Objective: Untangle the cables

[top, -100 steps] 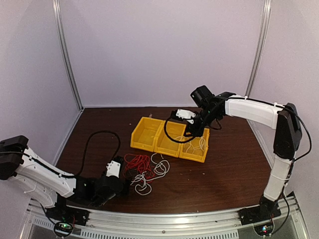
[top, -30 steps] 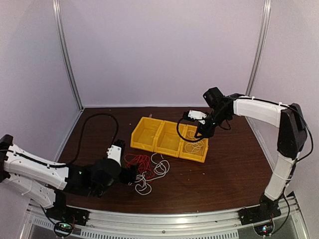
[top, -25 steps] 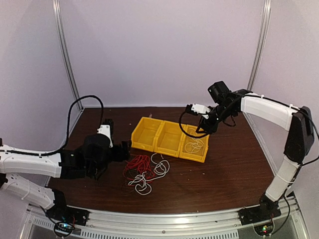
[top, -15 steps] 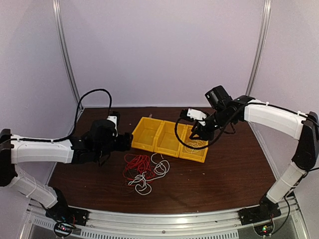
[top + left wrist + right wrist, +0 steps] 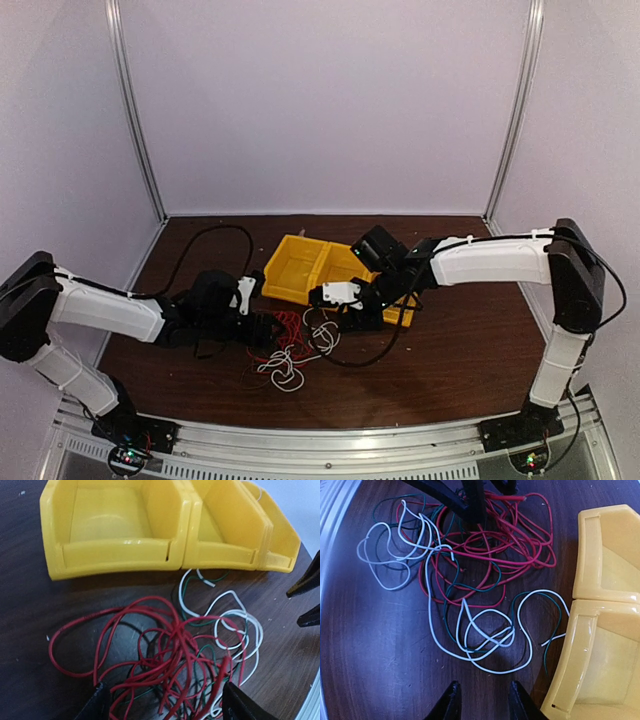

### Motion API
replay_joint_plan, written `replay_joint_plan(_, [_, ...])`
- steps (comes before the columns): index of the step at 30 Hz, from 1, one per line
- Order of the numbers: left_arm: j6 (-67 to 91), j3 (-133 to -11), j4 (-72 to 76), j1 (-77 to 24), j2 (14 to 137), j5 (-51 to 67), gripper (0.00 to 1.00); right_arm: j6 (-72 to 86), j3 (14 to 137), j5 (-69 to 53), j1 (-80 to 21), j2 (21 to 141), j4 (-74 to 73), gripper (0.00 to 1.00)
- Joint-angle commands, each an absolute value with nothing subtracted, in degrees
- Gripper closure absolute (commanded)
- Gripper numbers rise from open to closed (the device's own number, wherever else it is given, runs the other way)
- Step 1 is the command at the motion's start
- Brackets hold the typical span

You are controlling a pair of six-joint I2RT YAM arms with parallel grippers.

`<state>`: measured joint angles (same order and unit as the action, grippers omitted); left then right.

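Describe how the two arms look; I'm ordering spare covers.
Both the left arm and right arm have white shells between black joints, black wrists with a small white block, tapered black jaws, and a thick black cable looping off each.

Stretches the left arm (image 5: 100, 310) low from the desk's (image 5: 450, 350) near left corner toward the middle, left claw (image 5: 162, 705) spread wide, tips down. Reaches the right arm (image 5: 480, 258) over from the right edge, right claw (image 5: 484, 700) parted less widely, pointing toward the left claw.
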<state>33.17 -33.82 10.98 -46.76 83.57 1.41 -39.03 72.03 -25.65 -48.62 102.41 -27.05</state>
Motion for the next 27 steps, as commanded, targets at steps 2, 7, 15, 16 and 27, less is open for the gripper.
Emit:
replay_joint_plan(2, [35.3, -29.5, 17.5, -46.7, 85.7, 3.1, 0.23, -35.9, 75.4, -27.8, -49.2, 108.4, -25.2, 0.61])
replay_joint_plan(7, [36.0, -27.1, 19.5, -46.7, 85.9, 3.4, 0.25, -30.6, 76.9, -25.1, -49.5, 111.8, -23.2, 0.58])
replay_joint_plan(15, [37.2, -24.7, 22.1, -46.7, 86.3, 4.1, 0.30, -26.7, 80.2, -25.9, -49.6, 116.2, -24.2, 0.63])
replay_joint_plan(16, [37.4, -24.5, 22.3, -46.7, 86.3, 4.1, 0.30, -26.4, 80.7, -25.3, -49.6, 116.6, -24.4, 0.64])
replay_joint_plan(27, [37.3, -24.2, 22.7, -46.7, 86.2, 3.4, 0.30, -25.5, 80.2, -23.0, -49.5, 113.2, -27.9, 1.00])
